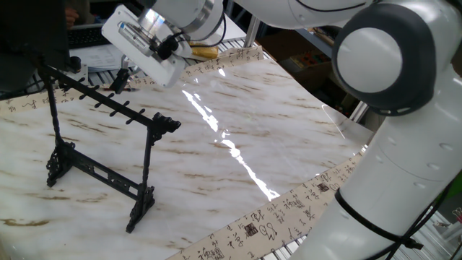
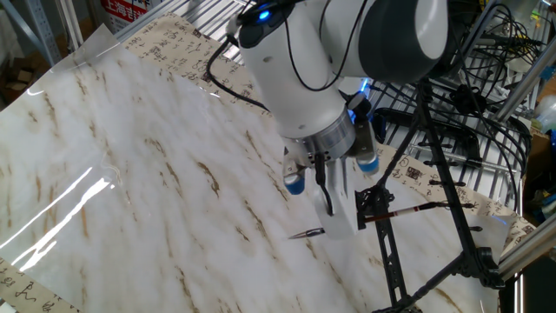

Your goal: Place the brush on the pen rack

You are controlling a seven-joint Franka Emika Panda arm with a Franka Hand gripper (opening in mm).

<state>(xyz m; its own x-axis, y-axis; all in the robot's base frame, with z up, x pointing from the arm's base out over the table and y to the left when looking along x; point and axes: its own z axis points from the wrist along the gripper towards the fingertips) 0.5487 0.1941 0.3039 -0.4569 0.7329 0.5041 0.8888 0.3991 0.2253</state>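
Step in hand: placing on the rack, brush already grasped. Brush [image 2: 306, 233] is held in the gripper above the marble-pattern tabletop [image 2: 130, 156], dark tip pointing out into the open table, its reddish-brown handle running back past the foot of the pen rack [image 1: 108, 107]. Its mid-section is hidden behind the gripper and rack parts, so I can't tell whether it touches the rack. Gripper [image 2: 345, 217] hangs pointing down at that hidden stretch; fingers read as closed on the brush, one dark, one white. The opposite camera only shows the gripper [image 1: 121, 76] behind the far end of the rack's top bar, with part of the brush showing beside the fingers, so only a partial cross-check. Rack is upright, pegs bare. My read of the next move: reorient the held brush so the loop end can go over a peg; I can't make out the loop from here. Risks: a thin shaft rolling out of the pinch, and clipping the rack upright so close by.
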